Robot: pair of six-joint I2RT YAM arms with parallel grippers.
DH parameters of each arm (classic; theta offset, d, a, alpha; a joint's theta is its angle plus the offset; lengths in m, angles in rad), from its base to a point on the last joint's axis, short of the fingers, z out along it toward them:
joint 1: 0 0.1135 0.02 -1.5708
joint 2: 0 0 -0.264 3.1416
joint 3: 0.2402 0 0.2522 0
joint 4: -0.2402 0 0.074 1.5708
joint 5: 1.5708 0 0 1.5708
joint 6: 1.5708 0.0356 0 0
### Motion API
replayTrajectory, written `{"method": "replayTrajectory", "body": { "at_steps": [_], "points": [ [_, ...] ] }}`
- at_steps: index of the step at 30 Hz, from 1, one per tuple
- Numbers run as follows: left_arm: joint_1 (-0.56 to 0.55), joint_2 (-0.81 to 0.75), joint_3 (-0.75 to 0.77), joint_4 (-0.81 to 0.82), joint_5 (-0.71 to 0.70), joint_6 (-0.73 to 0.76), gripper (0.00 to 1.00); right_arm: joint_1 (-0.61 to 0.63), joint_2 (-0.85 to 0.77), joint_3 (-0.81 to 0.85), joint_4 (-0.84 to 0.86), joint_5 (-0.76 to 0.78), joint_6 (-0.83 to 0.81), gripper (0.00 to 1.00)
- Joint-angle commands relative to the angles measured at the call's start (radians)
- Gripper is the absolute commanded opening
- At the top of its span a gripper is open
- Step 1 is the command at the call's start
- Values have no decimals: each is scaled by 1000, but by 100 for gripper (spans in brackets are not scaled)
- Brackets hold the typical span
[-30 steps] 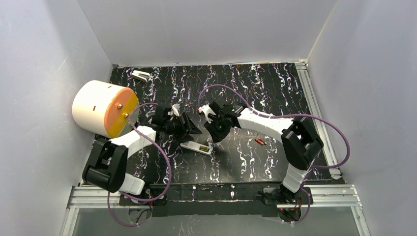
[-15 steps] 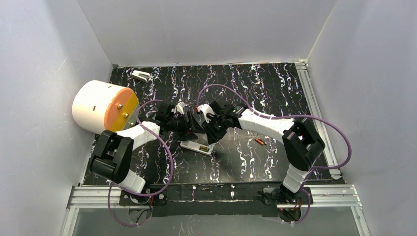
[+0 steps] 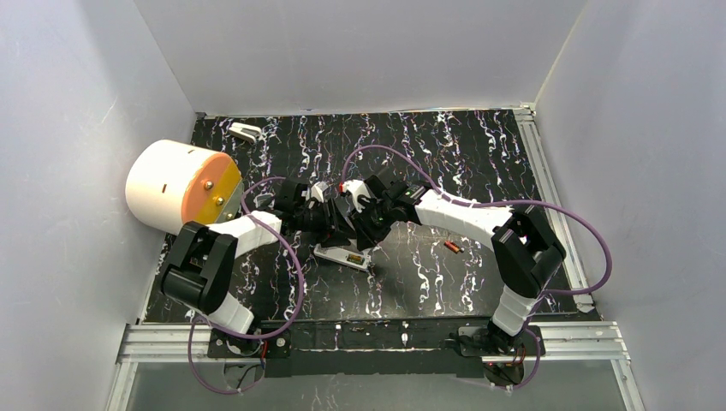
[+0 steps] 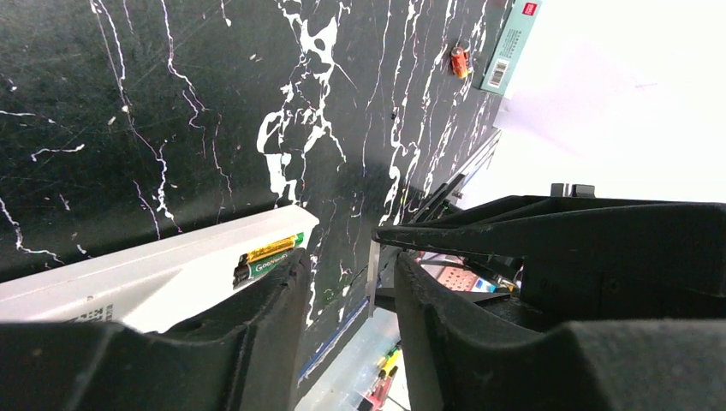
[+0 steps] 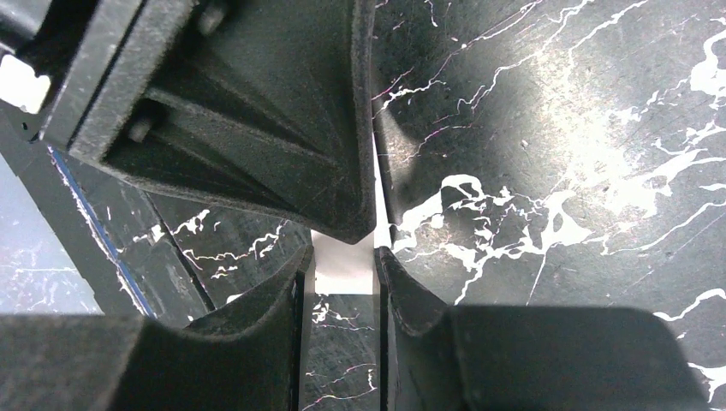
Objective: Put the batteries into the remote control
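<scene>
Remote control (image 3: 330,253), 2 cells seated — orange battery (image 3: 452,247) apart

Right fingers (image 5: 415,304) clamp white flat piece (image 5: 342,259); left finger (image 5: 282,145) tip touching it

black white-veined table (image 3: 467,145), white remote (image 3: 341,256), white cover (image 5: 342,261), orange-red battery (image 3: 452,247)

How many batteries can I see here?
3. One orange battery lies loose on the mat, right of the remote; two batteries sit inside it. Others may be hidden.
</scene>
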Motion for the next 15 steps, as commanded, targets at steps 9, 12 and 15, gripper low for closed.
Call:
{"method": "replayTrajectory", "body": {
  "at_steps": [9,12,15],
  "points": [
    [-4,-13,33,-3,92,-11,10,4,-19,3,42,-37,4,32],
    [-4,-27,48,-12,101,-3,0,3,-20,0,41,-22,5,33],
    [-4,-46,74,-29,92,10,0,2,-31,3,12,11,-5,50]
  ]
}}
